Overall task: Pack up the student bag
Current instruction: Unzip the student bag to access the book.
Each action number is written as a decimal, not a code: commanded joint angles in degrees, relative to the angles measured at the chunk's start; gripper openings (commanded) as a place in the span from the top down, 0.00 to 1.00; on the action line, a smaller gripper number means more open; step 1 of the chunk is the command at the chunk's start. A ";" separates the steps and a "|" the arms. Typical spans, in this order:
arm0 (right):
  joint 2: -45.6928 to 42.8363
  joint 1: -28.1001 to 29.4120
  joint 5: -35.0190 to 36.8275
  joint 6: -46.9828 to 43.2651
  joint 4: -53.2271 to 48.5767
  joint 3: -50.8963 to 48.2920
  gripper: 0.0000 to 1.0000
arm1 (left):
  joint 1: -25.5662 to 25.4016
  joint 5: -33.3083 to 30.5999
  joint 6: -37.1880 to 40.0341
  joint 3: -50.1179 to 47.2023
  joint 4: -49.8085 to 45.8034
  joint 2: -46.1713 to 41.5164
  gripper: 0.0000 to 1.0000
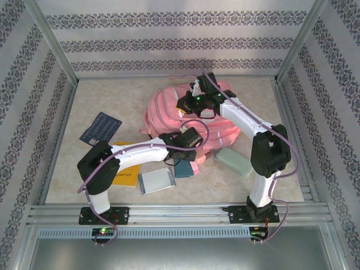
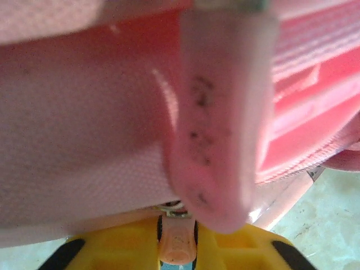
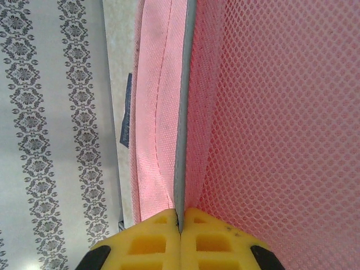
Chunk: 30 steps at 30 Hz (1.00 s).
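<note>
left gripper (image 2: 178, 241): mine, jaws narrow, pinching a small pink tab at the 6 o'clock edge of the student bag (image 1: 163, 112).
right gripper (image 3: 180, 220): mine, pads pressed together on a grey-trimmed pink fabric edge with pink mesh beside it, at the bag's 12 o'clock side.
student bag: lies mid-table (image 1: 112, 93), between my two grippers.
blue notebook (image 1: 100, 127): at the bag's 9 o'clock, apart from it.
yellow book (image 1: 126, 175), grey case (image 1: 156, 181): at 7 o'clock.
teal item (image 1: 183, 169): at 6 o'clock, just beside the bag.
pale green pouch (image 1: 233, 161): at 4 o'clock.
</note>
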 commanded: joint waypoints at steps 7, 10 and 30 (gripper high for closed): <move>-0.38 0.27 0.33 -4.12 -0.32 0.63 1.00 | 2.90 0.86 0.36 -4.72 3.48 -6.15 0.90; -0.09 0.54 0.73 -5.22 -1.09 0.94 1.00 | 3.62 2.19 0.35 -6.58 5.07 -7.84 0.90; 0.04 0.93 2.86 -9.48 -3.69 0.73 1.00 | 8.94 4.04 1.08 -15.01 8.82 -15.92 1.00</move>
